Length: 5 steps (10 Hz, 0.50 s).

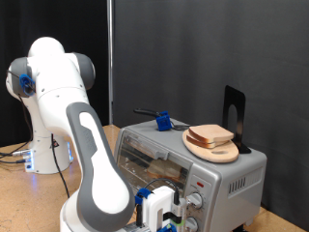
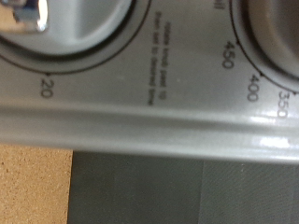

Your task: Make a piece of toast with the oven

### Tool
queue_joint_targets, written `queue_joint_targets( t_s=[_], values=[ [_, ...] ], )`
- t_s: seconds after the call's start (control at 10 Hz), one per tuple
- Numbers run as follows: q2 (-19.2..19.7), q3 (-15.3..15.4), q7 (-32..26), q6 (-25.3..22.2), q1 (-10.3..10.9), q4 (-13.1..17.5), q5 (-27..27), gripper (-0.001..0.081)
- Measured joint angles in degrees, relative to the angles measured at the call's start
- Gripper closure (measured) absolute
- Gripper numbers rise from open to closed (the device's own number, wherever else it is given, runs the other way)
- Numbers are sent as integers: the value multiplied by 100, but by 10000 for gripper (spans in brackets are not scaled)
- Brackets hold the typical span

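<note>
Knob work looks to be the step in hand: the claw [image 1: 166, 217] sits low at the exterior view's bottom, right up against the oven's [image 1: 193, 164] control panel, where two round knobs [image 1: 194, 201] stand one above the other. The wrist view bears this out, filled by grey panel with printed dial marks, 20 by one dial and 350, 400 and 450 by another [image 2: 271, 37]; a shiny knob [image 2: 23, 19] shows in one corner. Whether the claw is spread or pressed together I cannot tell, since its fingertips are cut off by the picture's edge and do not appear in the wrist view.

Two stacked slices of bread [image 1: 210, 135] rest on a round wooden plate [image 1: 214, 150] on top of the oven, towards the exterior view's right. Behind the glass door [image 1: 154, 159], which appears closed, something pale and tan lies on the rack; I judge it to be the piece of toast [image 1: 162, 170], though the glass blurs it. If so, loading is done and setting the dial is what remains; that calls for a firm pinch on a small round knob and a clean turn without slipping.

Arm pose: the white arm [image 1: 92, 155] rises from its base at the exterior view's left, bends over, and reaches steeply down to the front of the oven.
</note>
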Motion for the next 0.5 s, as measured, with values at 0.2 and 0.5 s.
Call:
queue_joint_targets(
  t_s=[0.2,0.5],
  values=[
    [0,52,-10,139,41,-4,99,383],
    [35,59,28,322,57,15,178,719]
  ],
)
